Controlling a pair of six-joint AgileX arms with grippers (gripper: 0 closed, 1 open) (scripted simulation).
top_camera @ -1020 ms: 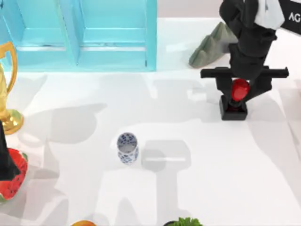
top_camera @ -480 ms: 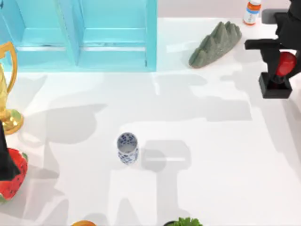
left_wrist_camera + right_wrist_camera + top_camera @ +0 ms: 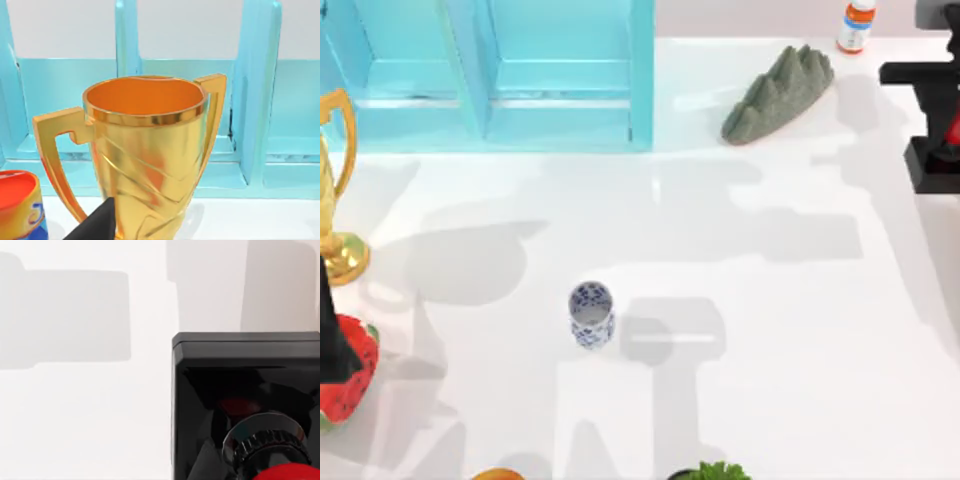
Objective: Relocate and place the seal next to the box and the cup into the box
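Top view: the right gripper (image 3: 948, 125) was located at the right edge of the frame, in its upper part, with its black crossbar extending leftward. The seal (image 3: 940, 160) was held there, its black block base seen just below the crossbar and a sliver of its red knob cut off by the frame edge; the fingers were clamped on the seal. In the right wrist view, the seal (image 3: 245, 405) was seen from above at the lower right of the frame, black square base over the white table (image 3: 85, 415), with the ribbed collar and the red knob at the bottom edge. The cup (image 3: 591, 314) was standing upright left of centre in the lower half of the top view, well apart from the seal. The box (image 3: 500, 75), turquoise, occupied the upper left of the frame. A grey rock-shaped piece (image 3: 777, 93) and an orange-capped bottle (image 3: 855, 25) were positioned at the upper right. The left arm was parked at the left edge beside a gold trophy (image 3: 338, 190); in the left wrist view the trophy (image 3: 147, 160) was seen in front of the box (image 3: 260, 100); whether the left fingers were released or clenched cannot be told.
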